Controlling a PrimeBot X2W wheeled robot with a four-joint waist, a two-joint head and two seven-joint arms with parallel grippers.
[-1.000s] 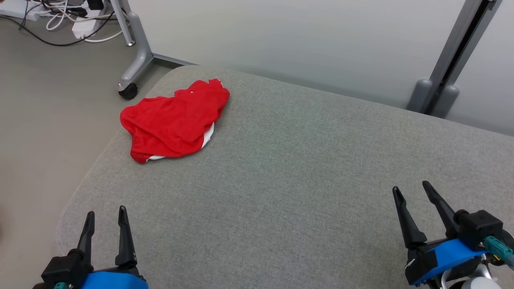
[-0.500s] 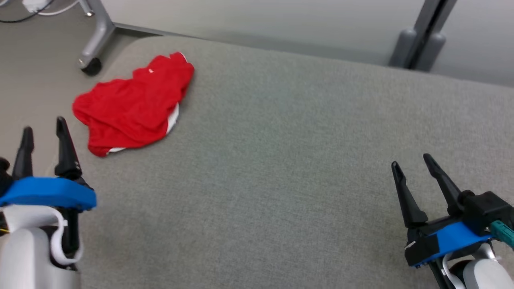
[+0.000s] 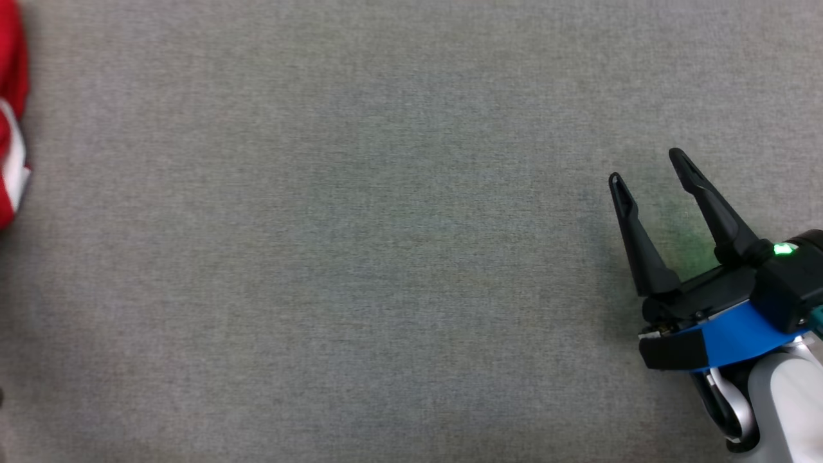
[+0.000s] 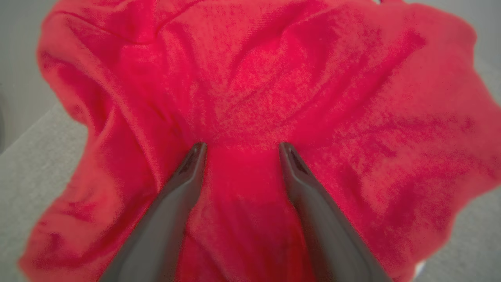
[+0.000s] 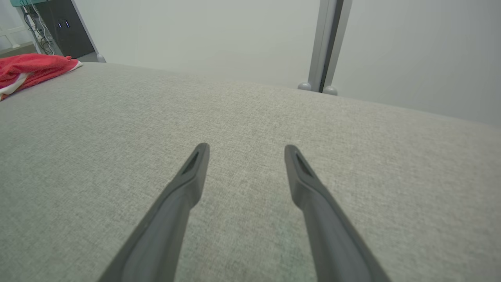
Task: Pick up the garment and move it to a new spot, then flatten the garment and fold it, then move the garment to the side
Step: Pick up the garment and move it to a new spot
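Folds of red cloth take up most of the left wrist view: the garment (image 4: 352,98) lies crumpled on the grey cushion (image 4: 23,164), close to the cushion's edge. The left gripper (image 4: 240,147) hangs right over the heap with its 2 dark fingers spread wide. The tips look to be at the cloth or just above it, and I cannot tell whether they touch. It has hold of nothing.

From the head view, a sliver of the garment shows at the left edge, red with a white band. The right gripper (image 3: 645,166) sits at the lower right, well apart from the garment, over bare cushion. Its 2 fingers stand wide apart and empty, pointing up and slightly left in that view. A green light (image 3: 782,249) glows on its black body, and a faint green tint falls on the cushion between the fingers.

Looking along the right gripper's own fingers, the garment lies at the far left of the cushion, a low red heap with white showing underneath. Beyond the cushion stand a pale wall (image 5: 195,35), a grey post (image 5: 327,39) with 2 round feet, and a dark cabinet (image 5: 66,27) with cables beside it.
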